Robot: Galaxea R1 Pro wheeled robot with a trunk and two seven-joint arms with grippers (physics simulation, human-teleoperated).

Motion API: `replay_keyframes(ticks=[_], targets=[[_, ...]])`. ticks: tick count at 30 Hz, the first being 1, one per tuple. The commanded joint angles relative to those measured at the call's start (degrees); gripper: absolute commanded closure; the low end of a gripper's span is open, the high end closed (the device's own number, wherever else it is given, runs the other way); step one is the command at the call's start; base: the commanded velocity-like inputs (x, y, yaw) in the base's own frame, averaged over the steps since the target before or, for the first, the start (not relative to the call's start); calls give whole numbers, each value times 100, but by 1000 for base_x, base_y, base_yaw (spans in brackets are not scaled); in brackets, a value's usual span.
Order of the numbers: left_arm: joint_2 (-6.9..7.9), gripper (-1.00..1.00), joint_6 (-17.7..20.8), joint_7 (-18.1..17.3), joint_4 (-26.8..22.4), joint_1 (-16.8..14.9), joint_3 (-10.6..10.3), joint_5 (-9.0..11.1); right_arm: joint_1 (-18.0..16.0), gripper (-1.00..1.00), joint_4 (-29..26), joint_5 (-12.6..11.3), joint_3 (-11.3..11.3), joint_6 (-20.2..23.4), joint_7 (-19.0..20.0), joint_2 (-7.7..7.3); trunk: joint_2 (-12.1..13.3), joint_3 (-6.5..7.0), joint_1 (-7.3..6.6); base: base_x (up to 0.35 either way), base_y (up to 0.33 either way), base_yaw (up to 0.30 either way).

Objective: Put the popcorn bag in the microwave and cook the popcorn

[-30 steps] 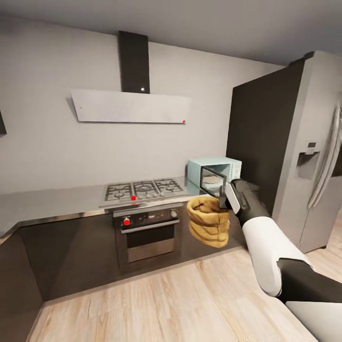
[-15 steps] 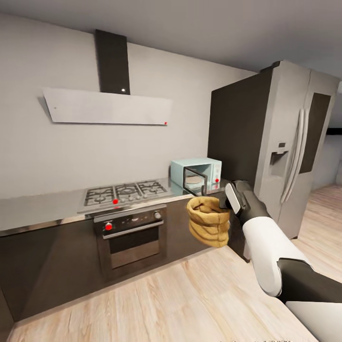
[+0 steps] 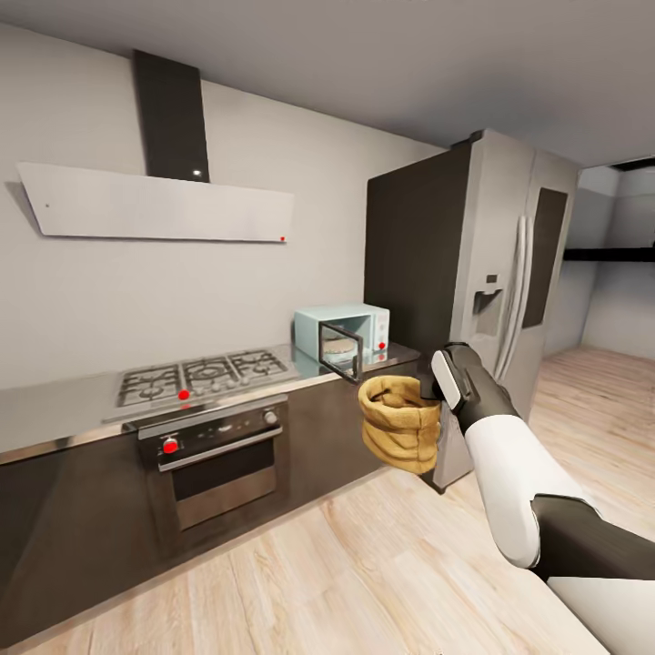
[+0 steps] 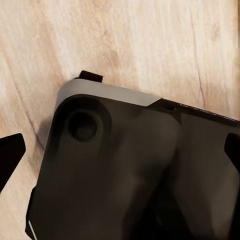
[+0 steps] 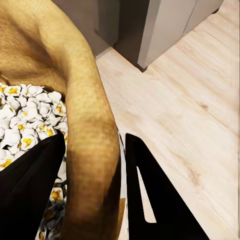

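Observation:
My right gripper [image 3: 426,389] is shut on the rolled rim of the tan popcorn bag [image 3: 398,426], which hangs upright in the air in front of the cabinets. In the right wrist view the rim [image 5: 90,130] is pinched between my two dark fingers [image 5: 30,192], and white and yellow popcorn [image 5: 25,120] fills the sack. The mint-blue microwave [image 3: 357,320] stands on the grey countertop [image 3: 55,409] beyond the bag, its glass door [image 3: 341,351] swung open toward me. My left gripper [image 4: 120,150] is open above a dark part of the robot and the wood floor.
A gas hob [image 3: 205,375] sits left of the microwave, with a dark oven [image 3: 216,459] below and a white hood [image 3: 155,205] above. A tall steel fridge [image 3: 500,273] stands right of the counter. Pale plank floor [image 3: 346,564] spreads in front, and a passage opens at the far right.
The camera has turned to the right, so the hob, microwave and fridge have slid left in the picture. The bag stays held in my right gripper at the same spot.

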Motion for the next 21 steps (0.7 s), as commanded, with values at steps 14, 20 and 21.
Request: replay_keyframes(ticks=[14,20,21], targets=[[0,-100,-9,3,-8,-1,16,32,-5,100,-4,-34,-25,8,-39,7,-5,43,0,0,0,-239],[0,-100,-9,3,-8,-1,17,32,-5,100,-4,-35,-25,8,-39,7,-5,45,0,0,0,-28],[-1,-100,-9,3,-8,-1,18,37,-5,100,-4,-34,-25,8,-39,7,-5,45,0,0,0,-1]])
